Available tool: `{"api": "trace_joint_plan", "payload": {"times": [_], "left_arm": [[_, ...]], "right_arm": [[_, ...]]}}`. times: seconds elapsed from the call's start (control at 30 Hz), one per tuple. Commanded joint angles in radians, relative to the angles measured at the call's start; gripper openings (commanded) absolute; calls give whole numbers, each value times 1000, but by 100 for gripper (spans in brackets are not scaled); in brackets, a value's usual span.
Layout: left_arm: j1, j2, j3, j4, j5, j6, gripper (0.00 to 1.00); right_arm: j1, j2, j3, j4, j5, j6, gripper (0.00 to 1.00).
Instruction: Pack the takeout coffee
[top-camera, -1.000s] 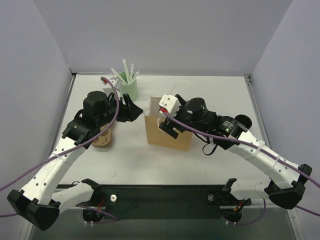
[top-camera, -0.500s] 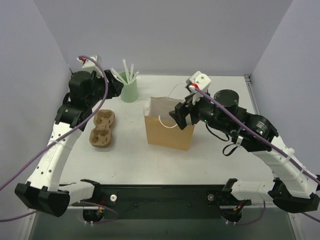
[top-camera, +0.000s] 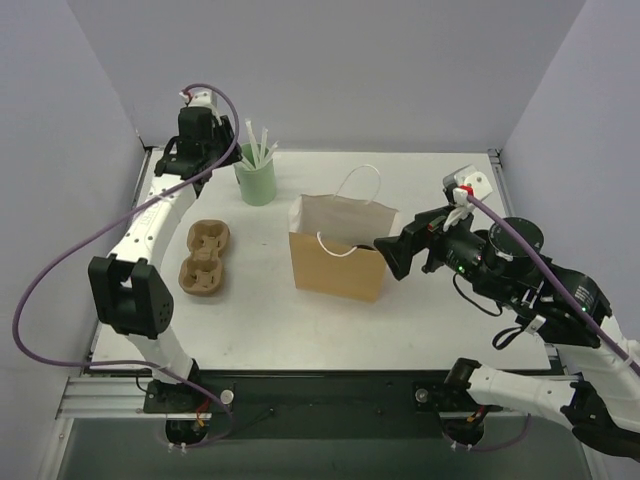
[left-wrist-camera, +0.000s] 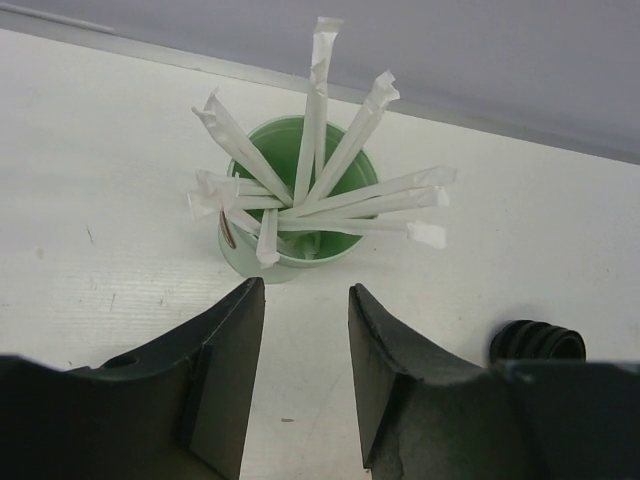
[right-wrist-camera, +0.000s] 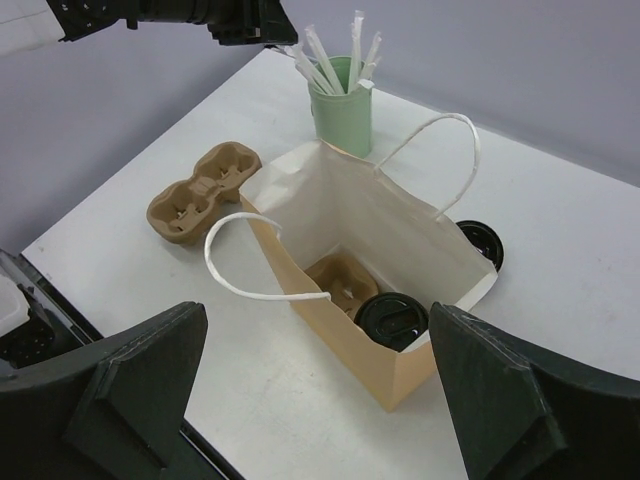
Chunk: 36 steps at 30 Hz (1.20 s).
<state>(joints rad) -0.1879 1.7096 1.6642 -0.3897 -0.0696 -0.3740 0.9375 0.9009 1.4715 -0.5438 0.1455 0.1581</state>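
Note:
The takeout coffee (right-wrist-camera: 395, 318), a black cup with a black lid, stands inside the open brown paper bag (right-wrist-camera: 345, 345) beside a pulp carrier (right-wrist-camera: 338, 277). From above the bag (top-camera: 338, 262) is at mid-table and the cup inside it is hidden. My right gripper (right-wrist-camera: 315, 315) is wide open and empty. It hangs just off the bag's right side (top-camera: 388, 255), clear of it. My left gripper (left-wrist-camera: 305, 300) is open with nothing between its fingers, a little short of the mint-green cup of straws (left-wrist-camera: 300, 215) at the back left (top-camera: 226, 160).
A second brown pulp carrier (top-camera: 204, 259) lies on the table left of the bag. Another round black lid (right-wrist-camera: 481, 243) shows just beyond the bag's far wall. The green straw cup (top-camera: 256, 180) stands behind the bag's left corner. The bag's white handles (top-camera: 362, 178) stick up.
My right gripper drew back from above the bag to the right and opened wide. My left arm swung from beside the bag up to the back left, near the straw cup.

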Motion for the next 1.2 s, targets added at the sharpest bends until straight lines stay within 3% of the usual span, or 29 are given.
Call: {"api": "trace_joint_plan", "payload": {"times": [0.0, 0.43, 1.17], "left_arm": [[2, 50, 72, 44, -59, -31, 49], [13, 226, 170, 32, -58, -82, 46], [-19, 237, 184, -55, -180, -36, 40]], "right_arm": [[7, 47, -2, 13, 74, 12, 100], [7, 145, 67, 16, 85, -25, 100], [6, 153, 66, 35, 91, -130, 100]]}}
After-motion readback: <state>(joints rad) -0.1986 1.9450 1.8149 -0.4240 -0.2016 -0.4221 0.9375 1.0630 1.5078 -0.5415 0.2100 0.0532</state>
